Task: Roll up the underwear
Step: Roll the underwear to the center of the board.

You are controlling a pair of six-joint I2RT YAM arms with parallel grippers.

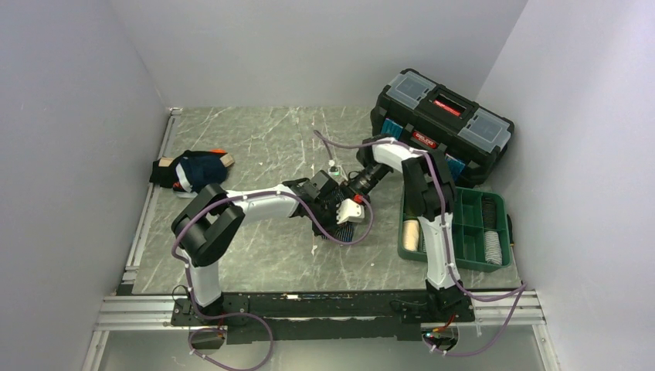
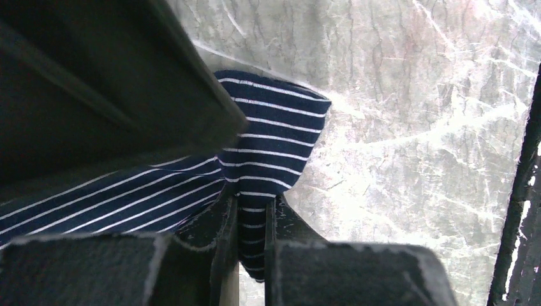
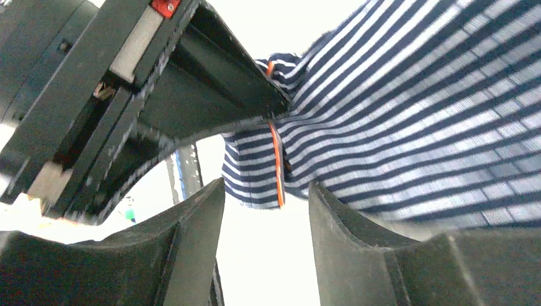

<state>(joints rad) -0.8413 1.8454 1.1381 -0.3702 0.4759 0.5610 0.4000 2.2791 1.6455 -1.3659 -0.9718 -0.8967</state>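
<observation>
- Left gripper [image 2: 252, 210]: the jaws are drawn narrow and pinch a fold of the striped underwear [image 2: 274, 140]. We see the cloth fan out beyond the fingertips and off to their left, above the marbled table [image 2: 415, 127].
- Right gripper [image 3: 266, 191]: the jaws stand apart with a bright gap between them, and nothing is clamped. The striped cloth hangs just ahead of the tips and spreads to their right, with an orange seam in line with the gap.
- In the top view we find the two grippers nose to nose, with the striped garment bunched between them.
- Other underwear [image 1: 193, 171]: a dark heap well to the left of the left gripper, apart from both grippers.
- The green tray [image 1: 456, 232] and black toolbox [image 1: 440, 124] lie out to the right of the right gripper.
</observation>
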